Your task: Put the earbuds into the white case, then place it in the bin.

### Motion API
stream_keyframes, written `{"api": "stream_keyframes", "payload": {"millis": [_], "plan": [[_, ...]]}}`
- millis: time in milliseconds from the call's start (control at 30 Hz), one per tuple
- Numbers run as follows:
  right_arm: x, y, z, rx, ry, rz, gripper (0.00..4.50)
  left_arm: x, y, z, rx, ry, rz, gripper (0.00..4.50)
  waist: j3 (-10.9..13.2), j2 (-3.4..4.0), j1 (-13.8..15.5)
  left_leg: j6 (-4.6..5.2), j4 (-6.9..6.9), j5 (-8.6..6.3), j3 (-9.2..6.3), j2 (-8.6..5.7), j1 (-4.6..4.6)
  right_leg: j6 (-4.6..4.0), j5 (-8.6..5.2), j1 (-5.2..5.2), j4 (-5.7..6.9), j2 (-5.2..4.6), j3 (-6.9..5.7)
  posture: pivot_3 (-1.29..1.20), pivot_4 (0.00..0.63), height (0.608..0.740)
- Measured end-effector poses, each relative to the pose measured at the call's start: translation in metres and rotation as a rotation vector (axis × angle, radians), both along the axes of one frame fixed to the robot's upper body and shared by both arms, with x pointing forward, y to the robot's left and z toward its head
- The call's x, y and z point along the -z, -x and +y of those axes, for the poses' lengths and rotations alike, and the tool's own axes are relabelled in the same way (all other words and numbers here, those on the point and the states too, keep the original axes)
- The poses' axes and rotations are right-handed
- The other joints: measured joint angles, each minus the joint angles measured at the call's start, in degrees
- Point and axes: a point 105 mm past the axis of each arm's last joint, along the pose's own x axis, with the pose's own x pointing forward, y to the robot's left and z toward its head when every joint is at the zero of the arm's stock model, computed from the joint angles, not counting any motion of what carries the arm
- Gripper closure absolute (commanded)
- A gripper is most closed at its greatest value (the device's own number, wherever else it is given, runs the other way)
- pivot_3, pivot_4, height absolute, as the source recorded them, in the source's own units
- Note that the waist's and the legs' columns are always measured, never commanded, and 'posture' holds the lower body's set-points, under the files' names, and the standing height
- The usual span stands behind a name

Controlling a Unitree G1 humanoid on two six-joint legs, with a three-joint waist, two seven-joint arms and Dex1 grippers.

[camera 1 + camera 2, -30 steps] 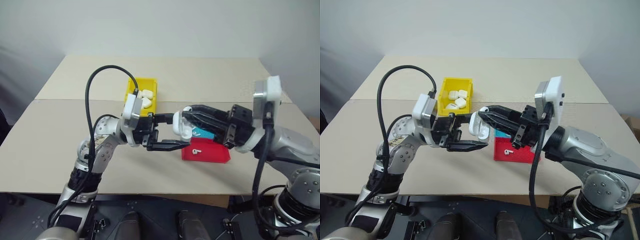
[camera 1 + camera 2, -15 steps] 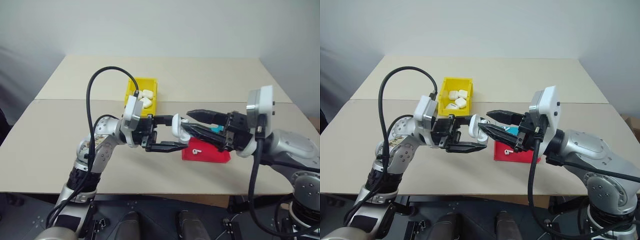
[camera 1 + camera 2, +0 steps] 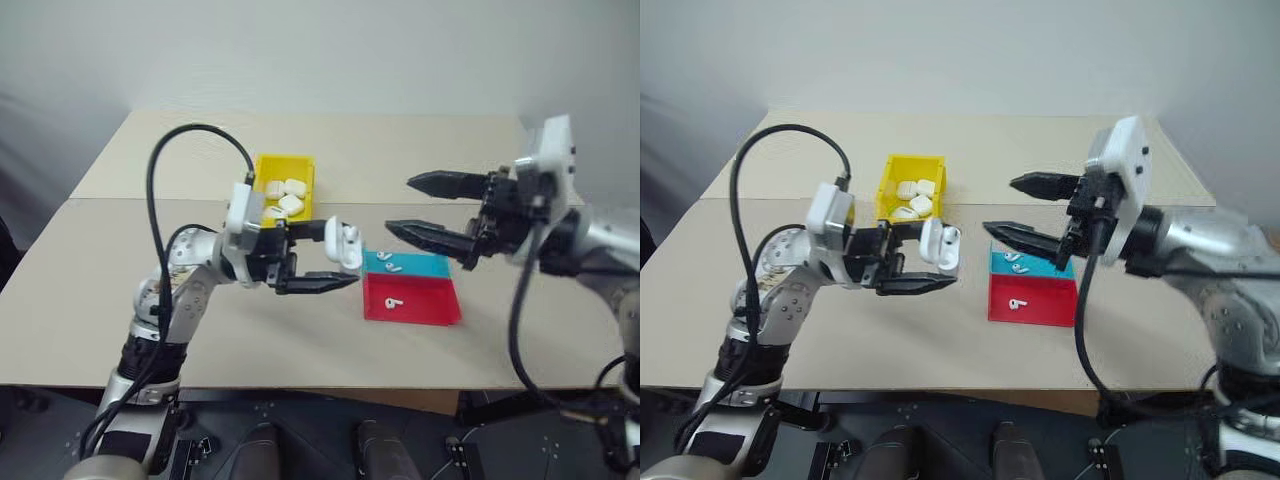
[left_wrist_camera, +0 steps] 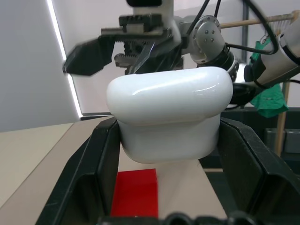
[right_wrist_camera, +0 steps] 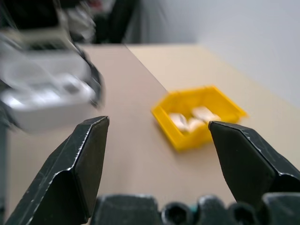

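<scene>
Left gripper (image 3: 325,255) fingers clamp white case (image 3: 347,243), lid open in wrist view. Right gripper (image 3: 425,207) fingers spread, empty. Head view: bin (image 3: 284,187) beyond case.

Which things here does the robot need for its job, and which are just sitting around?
Needed for the job:
- white case, held in the left hand
- earbuds lying on the tray
- yellow bin, where the case goes
- right hand, open with nothing in it

Just sitting around:
- other white cases already in the bin
- red-and-blue tray
- table
</scene>
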Motion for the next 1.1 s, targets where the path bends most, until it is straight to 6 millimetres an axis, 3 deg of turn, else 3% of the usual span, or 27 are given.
{"api": "stream_keyframes", "payload": {"millis": [100,200,267,467,667,1100], "plan": [[0.020,-0.031,-0.008,0.001,0.225,0.008,0.70,-0.002,-0.001,0.004,-0.020,0.006,-0.004,1.68,0.00,0.00,-0.25,0.00,-0.01,0.00,0.02,0.00,-0.01,0.00,0.00,-0.05,0.01,0.02,0.02,0.00,0.150,0.740],[0.041,-0.057,-0.007,-0.059,0.412,0.032,1.43,-0.001,-0.001,0.008,-0.042,0.001,-0.002,1.68,0.00,0.00,-0.78,0.00,-0.04,0.00,0.00,0.01,-0.05,0.05,0.03,-0.12,0.05,0.05,0.03,0.00,0.150,0.740],[0.055,-0.069,-0.002,-0.124,0.512,0.053,2.15,0.001,-0.002,0.012,-0.063,0.000,0.000,1.68,0.00,0.00,-1.21,0.01,-0.05,0.00,0.00,0.01,-0.08,0.27,0.16,-0.14,0.07,0.05,0.02,0.00,0.150,0.740],[0.091,-0.093,-0.005,-0.208,0.729,0.104,2.15,-0.002,-0.001,0.019,-0.112,0.001,-0.014,1.68,0.01,0.00,-0.99,0.01,-0.03,0.00,-0.01,0.00,-0.48,-0.07,0.48,-0.50,0.10,0.03,-0.02,0.00,0.150,0.740],[0.109,-0.105,-0.001,-0.254,0.825,0.137,2.15,0.001,0.003,0.023,-0.144,-0.002,-0.012,1.68,0.01,0.02,-1.19,0.00,-0.03,0.01,0.00,0.00,-0.52,-0.10,0.49,-0.63,0.23,0.04,-0.01,0.00,0.150,0.740],[0.141,-0.108,0.005,-0.299,0.909,0.192,2.15,0.000,0.011,0.027,-0.187,0.000,-0.025,1.68,0.02,0.04,-1.35,-0.06,-0.03,0.05,0.01,0.00,-0.45,-0.13,0.50,-0.63,0.34,0.05,0.00,0.00,0.150,0.740]]}}
